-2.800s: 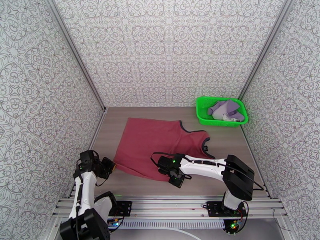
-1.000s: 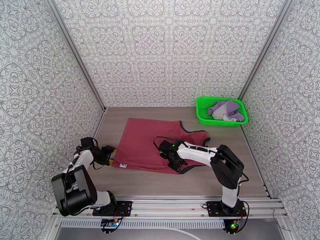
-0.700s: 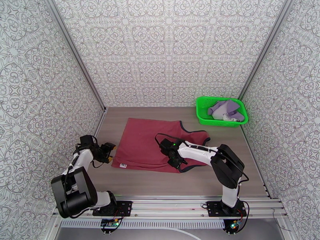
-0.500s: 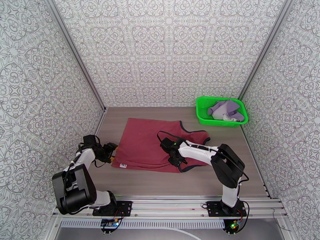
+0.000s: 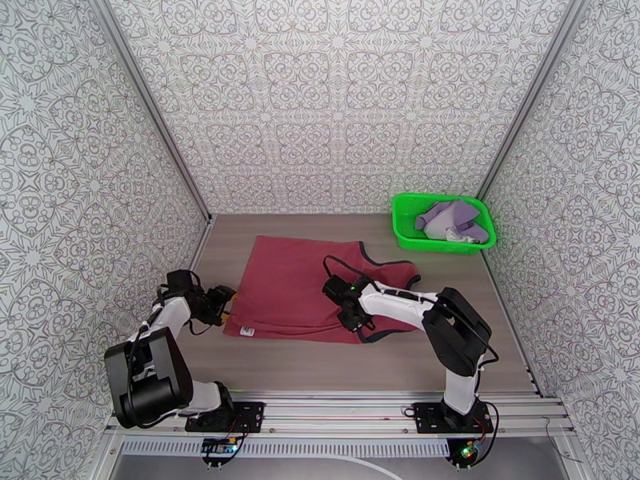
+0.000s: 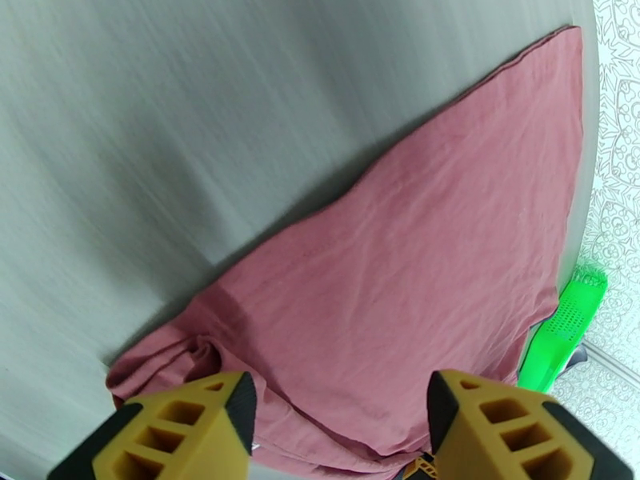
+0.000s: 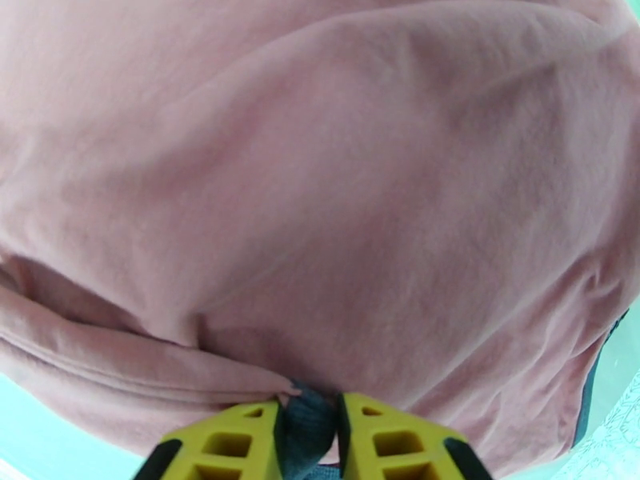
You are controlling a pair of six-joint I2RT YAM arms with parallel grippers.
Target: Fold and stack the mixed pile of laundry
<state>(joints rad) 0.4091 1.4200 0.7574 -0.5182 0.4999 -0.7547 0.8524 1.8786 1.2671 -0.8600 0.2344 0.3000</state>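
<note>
Folded since earlier: top (image 5: 292, 282), mid-table, now has its near side doubled over. Left gripper (image 5: 222, 301) wide, empty, just beside top's left corner. Right gripper (image 7: 308, 411) narrow, seemingly pinching dark trim at top's near edge. Lavender garment (image 5: 460, 211) in basket (image 5: 440, 245), far right corner.

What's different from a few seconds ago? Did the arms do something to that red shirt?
The near edge of the red tank top was folded away from the arms, baring a white label. The right gripper moved away with it and pinches the dark trim; the left gripper moved away and stands open beside the left edge. The green basket and the lavender garment in it stayed put.
</note>
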